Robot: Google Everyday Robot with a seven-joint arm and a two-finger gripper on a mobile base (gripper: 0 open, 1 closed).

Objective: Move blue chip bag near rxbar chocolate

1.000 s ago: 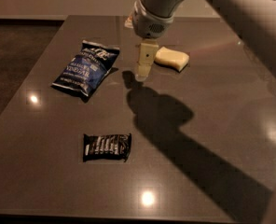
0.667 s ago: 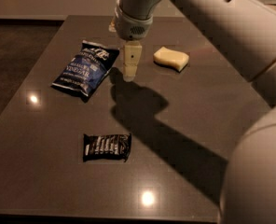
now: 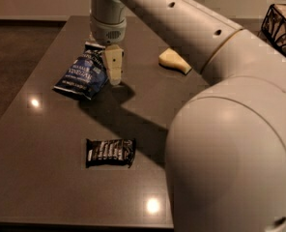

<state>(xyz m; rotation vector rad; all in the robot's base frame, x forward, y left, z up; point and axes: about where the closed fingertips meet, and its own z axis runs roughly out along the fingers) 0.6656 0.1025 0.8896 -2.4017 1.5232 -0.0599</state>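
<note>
The blue chip bag lies flat on the dark table at the far left, white lettering up. The rxbar chocolate, a small black wrapper, lies nearer the front, well apart from the bag. My gripper hangs pointing down from the arm at the bag's right edge, just above the table. It hides the bag's upper right corner. I cannot tell whether it touches the bag.
A pale yellow sponge lies at the back, right of the gripper. My pale arm fills the right side of the view. A dark wire basket sits at the top right.
The gripper has moved left, from beside the sponge to the bag's right edge. The bag, bar and sponge have not moved on the table.
</note>
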